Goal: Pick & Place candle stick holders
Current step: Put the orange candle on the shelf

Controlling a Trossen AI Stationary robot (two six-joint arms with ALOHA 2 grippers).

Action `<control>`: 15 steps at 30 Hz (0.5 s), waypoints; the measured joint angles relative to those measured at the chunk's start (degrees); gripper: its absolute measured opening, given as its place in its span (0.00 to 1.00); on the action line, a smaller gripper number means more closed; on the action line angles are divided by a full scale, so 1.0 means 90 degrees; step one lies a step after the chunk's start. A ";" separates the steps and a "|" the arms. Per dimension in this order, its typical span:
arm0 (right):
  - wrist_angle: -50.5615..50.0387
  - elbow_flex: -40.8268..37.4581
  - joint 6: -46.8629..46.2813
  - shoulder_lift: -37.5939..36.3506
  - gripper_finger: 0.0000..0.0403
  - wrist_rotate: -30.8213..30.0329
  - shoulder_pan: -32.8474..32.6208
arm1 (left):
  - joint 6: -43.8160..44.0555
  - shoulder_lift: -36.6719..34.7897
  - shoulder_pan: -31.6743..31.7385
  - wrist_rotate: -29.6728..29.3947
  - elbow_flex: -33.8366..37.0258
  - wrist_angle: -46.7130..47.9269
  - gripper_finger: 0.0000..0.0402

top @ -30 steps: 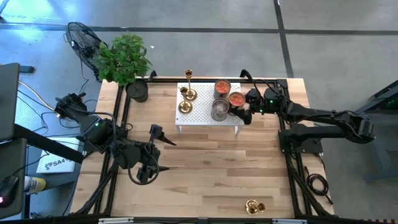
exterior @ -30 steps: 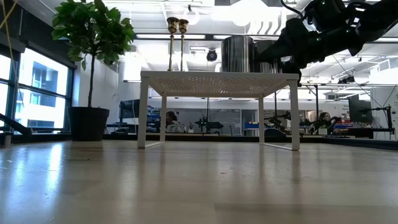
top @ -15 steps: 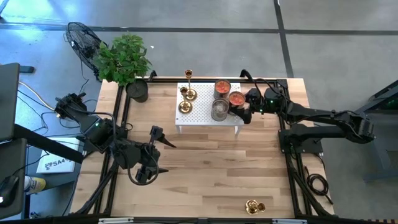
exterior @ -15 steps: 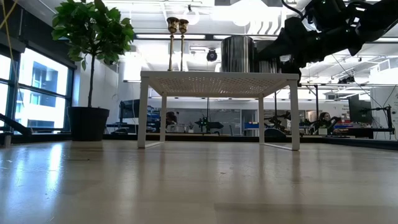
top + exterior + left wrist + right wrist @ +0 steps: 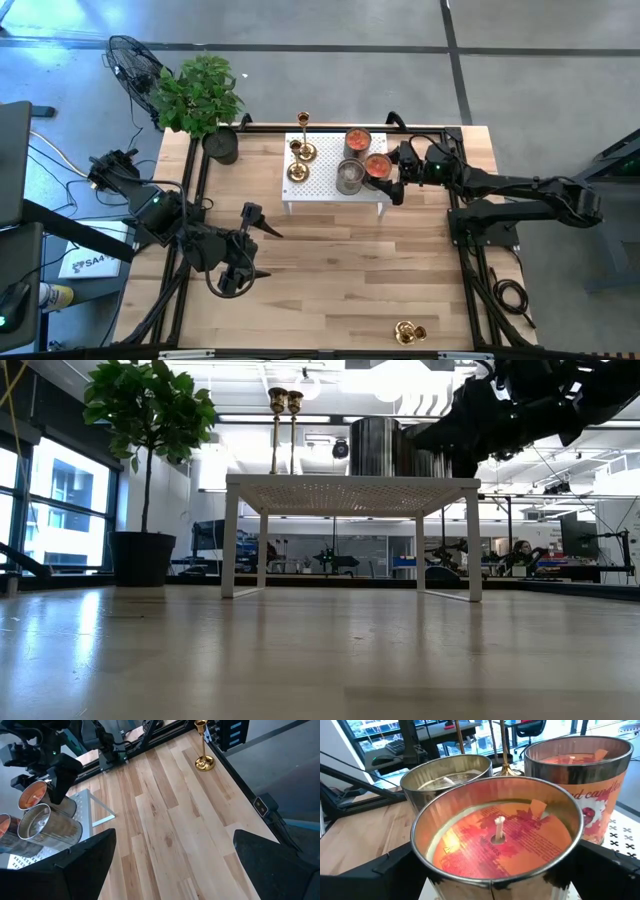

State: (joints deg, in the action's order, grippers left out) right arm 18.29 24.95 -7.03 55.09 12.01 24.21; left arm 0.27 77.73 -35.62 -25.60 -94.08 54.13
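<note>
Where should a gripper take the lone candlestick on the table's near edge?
On the thin stem, coming level from the side. The candlestick stands upright on bare wood, as the left wrist view shows; its flared base looks too wide and low to pinch.

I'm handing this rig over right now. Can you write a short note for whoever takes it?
Right gripper: jaws wide around an orange candle tin on the white stand; grip not confirmed.
Left gripper: open, empty, waiting above the left half of the table.
Two candle stick holders stand on the white stand's left end. One more candle stick holder is near the table's front edge.
Done: two on the stand.
Left: likely the front one.
</note>
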 joint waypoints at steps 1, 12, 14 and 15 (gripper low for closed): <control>0.0001 0.0000 0.0008 0.0000 0.99 0.0000 0.0000 | 0.0000 0.0000 0.0000 -0.0002 0.0000 0.0000 0.99; 0.0490 0.0002 0.0287 -0.0002 0.99 0.0179 0.0000 | 0.0000 0.0000 0.0000 -0.0049 0.0002 0.0002 0.99; 0.0528 0.0002 0.0287 -0.0002 0.99 0.0185 0.0000 | 0.0000 0.0000 0.0000 -0.0051 0.0002 0.0000 0.99; 0.0561 0.0002 0.0289 -0.0002 0.99 0.0187 0.0000 | 0.0000 0.0000 0.0000 -0.0051 0.0002 0.0002 0.99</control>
State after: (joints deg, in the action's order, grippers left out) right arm 23.34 24.97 -4.43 55.07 13.69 24.21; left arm 0.27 77.73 -35.62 -26.06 -94.06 54.15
